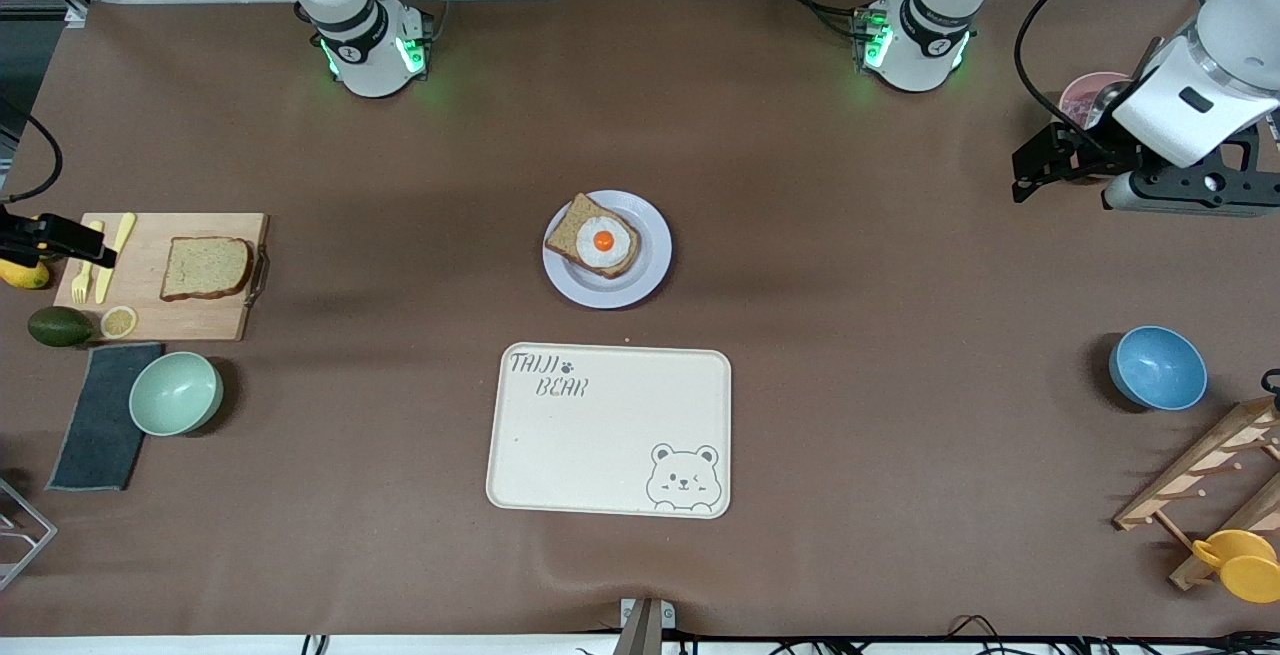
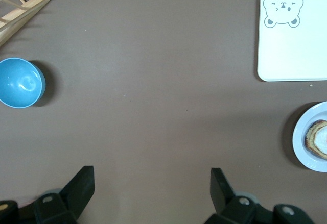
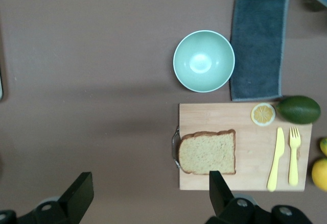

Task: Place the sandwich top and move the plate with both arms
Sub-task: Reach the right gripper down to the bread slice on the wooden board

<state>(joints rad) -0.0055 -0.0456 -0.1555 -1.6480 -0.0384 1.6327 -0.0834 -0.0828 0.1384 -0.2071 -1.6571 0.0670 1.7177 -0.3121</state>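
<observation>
Sandwich top on cutting board beneath spread right end effector.

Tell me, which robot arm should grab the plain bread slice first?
The right arm, probably. Its open right gripper hangs by the cutting board holding the sandwich top. The left gripper waits open near the blue bowl.

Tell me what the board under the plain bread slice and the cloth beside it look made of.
The board looks like pale unfinished wood: light tan, faint grain, with a metal handle at one end. The cloth looks like dark grey woven fabric: matte, with a stitched hem. The bread slice lies flat on the board.
</observation>
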